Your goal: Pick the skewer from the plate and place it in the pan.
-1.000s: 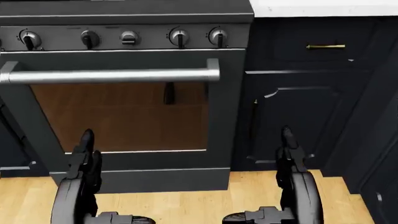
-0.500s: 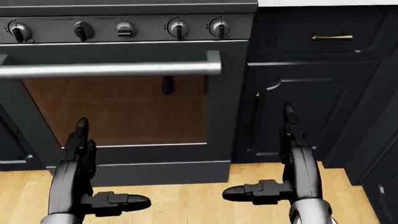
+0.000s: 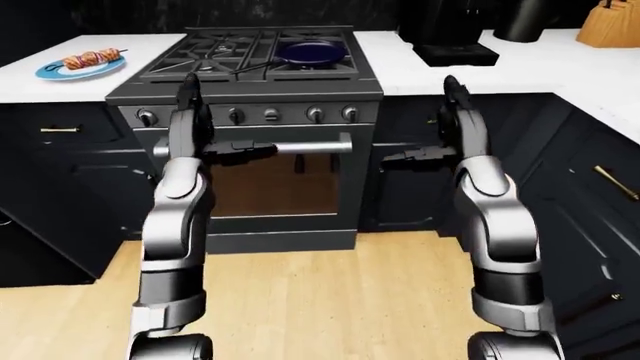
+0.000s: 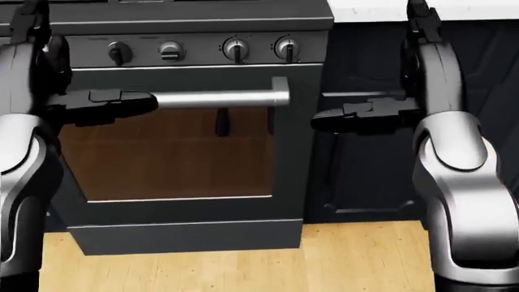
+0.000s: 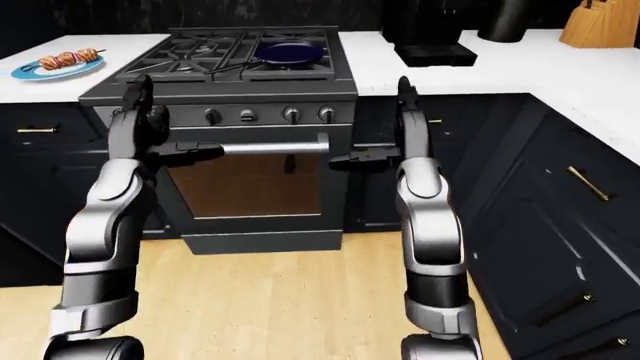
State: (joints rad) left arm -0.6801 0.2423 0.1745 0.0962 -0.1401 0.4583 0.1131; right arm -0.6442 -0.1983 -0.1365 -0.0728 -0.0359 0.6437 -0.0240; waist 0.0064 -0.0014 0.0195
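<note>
1. Left hand (image 3: 190, 112) raised level with the stove (image 3: 250, 112) knobs, fingers spread wide and pointing up, thumb stretched toward the right of the left-eye view across the oven handle (image 3: 300, 147); nothing held.
2. Right hand (image 3: 450, 120) raised beside the stove's right edge, against the dark cabinets (image 3: 420, 195), fingers upright and open, thumb pointing toward the left of the view; empty too.
3. Skewer (image 3: 92, 58) lying across a blue plate (image 3: 52, 72) on the white counter (image 3: 40, 79), near its left end and left of the stove.
4. Blue pan (image 3: 312, 52) sitting on the stove's upper right burner, handle running down-left over the grates.
5. Skewer and pan well apart, a burner's grate between them; both hands lower in the view than either, touching neither.
6. Black appliance (image 3: 450, 34) on the counter just right of the stove, a wooden knife block (image 3: 612, 26) at the far upper right corner of the view.
7. Wooden floor (image 3: 330, 300) under both arms, in the lower part of the view.
8. Head view filled mostly by the oven door (image 4: 166, 152) and its knobs, both thumbs pointing inward toward each other.
</note>
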